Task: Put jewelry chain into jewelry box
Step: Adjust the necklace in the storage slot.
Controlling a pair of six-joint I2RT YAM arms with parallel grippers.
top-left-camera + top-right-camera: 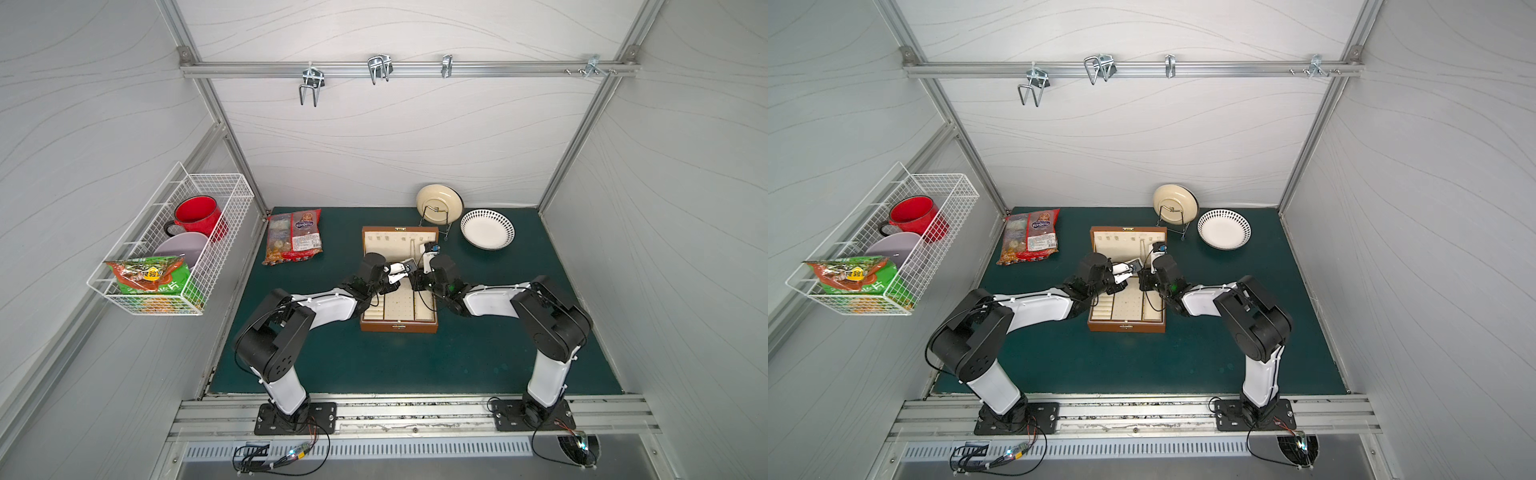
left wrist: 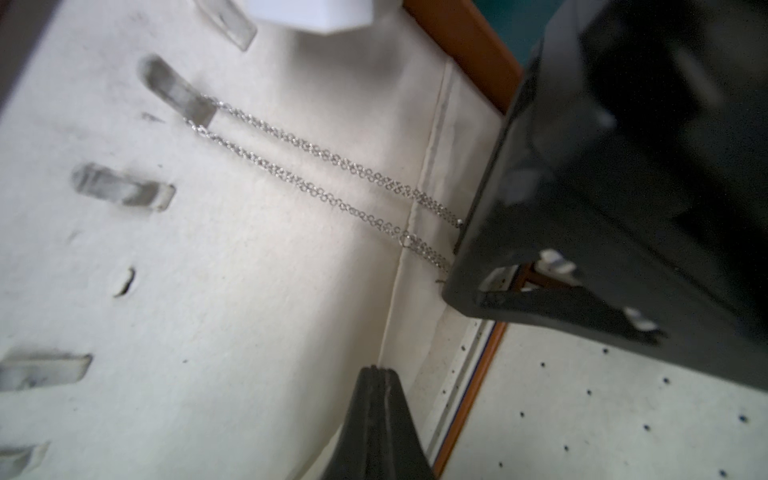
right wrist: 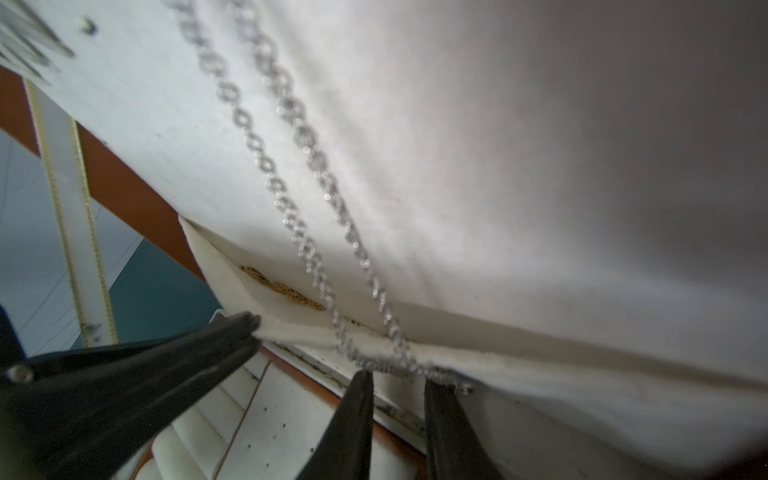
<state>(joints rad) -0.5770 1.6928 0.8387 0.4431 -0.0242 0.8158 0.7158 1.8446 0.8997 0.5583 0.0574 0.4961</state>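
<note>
A wire basket [image 1: 216, 183] with a red mug [image 1: 195, 214] hangs on the left wall, and a candy bag [image 1: 293, 237] lies on the green mat [image 1: 415, 361]. At the middle stands the open jewelry box [image 1: 399, 326], with both arms reaching over its tray. The left gripper [image 2: 378, 374] has its fingers pressed together, holding out the edge of the pocket at the bottom of the lid. The jewelry chain [image 2: 316, 156] hangs in two strands from a clear hook [image 2: 178, 91] on the cream lid lining, running down to the pocket edge. The right gripper [image 3: 397, 384] has its fingers slightly spread, with the chain's lower end lying just at their tips; whether they touch it I cannot tell. Farther right, a cream plate [image 1: 439, 203] stands on a rack beside a dotted bowl [image 1: 487, 228].
</note>
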